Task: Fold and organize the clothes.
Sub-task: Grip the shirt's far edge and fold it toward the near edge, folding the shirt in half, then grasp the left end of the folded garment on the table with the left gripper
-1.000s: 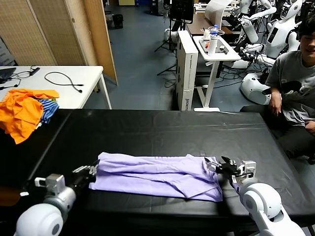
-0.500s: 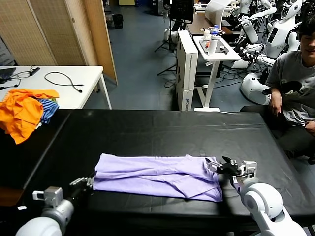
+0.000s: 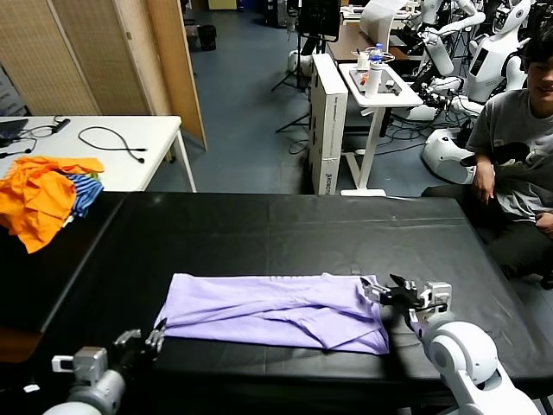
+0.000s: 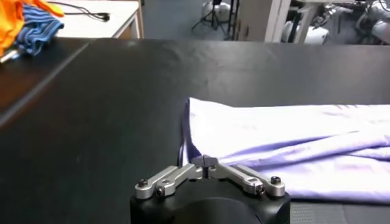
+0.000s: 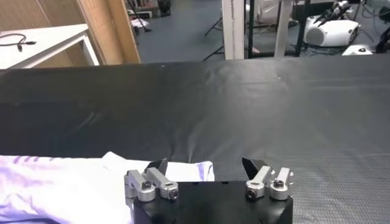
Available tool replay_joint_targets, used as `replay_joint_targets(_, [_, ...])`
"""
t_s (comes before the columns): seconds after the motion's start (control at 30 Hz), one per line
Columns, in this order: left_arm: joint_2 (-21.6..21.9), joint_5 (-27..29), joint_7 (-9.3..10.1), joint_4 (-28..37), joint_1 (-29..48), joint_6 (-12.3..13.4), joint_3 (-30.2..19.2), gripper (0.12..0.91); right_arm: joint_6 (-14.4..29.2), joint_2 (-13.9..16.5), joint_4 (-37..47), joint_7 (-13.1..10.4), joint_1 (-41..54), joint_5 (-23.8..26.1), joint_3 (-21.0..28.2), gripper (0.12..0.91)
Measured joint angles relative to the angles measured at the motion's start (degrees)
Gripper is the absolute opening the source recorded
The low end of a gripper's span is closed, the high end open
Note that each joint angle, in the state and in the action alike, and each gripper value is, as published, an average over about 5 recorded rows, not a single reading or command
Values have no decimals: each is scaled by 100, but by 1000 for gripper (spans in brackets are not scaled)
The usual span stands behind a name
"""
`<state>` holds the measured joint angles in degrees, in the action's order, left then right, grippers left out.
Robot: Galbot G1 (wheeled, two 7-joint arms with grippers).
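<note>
The pale lavender cotton T-shirt lies folded into a long band on the black table. The left gripper hovers low, just beside its left end, fingers parted, holding nothing. The right gripper sits at the right end, fingers wide, empty.

Both arms end in rounded, glossy white shells. Left pincer: black body, small silver bracket block at the wrist, silver linkage bars with dark screws seen from the wrist camera. Right pincer: black housing, silver linkage blocks each with a dark screw head, two black fingertips, silver box mounted behind on the white shell.
</note>
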<state>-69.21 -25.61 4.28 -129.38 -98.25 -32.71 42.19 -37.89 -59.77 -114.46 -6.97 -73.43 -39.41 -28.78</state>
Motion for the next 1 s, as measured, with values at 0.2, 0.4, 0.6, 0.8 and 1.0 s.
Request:
replay_joint_targets(0.2, [-136, -111, -39, 94, 270, 168, 26, 855, -1, -16, -64, 1, -68, 1, -26, 907])
replay_joint_targets(0.4, [-281, -576, -300, 451, 645, 167, -122, 906, -8, -13, -165, 1, -141, -7, -94, 907])
replay_joint_targets(0.6, [-380, -834, -513, 823, 798, 336, -166, 907, -10, -8, -287, -1, -211, -18, -171, 907])
replay_joint_targets(0.8, [-419, -975, -528, 1152, 898, 482, -114, 907, -10, -14, -393, -3, -283, -18, -225, 907])
replay_joint_targets(1.0, [-463, -969, -542, 1348, 910, 544, -114, 907, -12, 0, -432, -10, -284, -18, -244, 907])
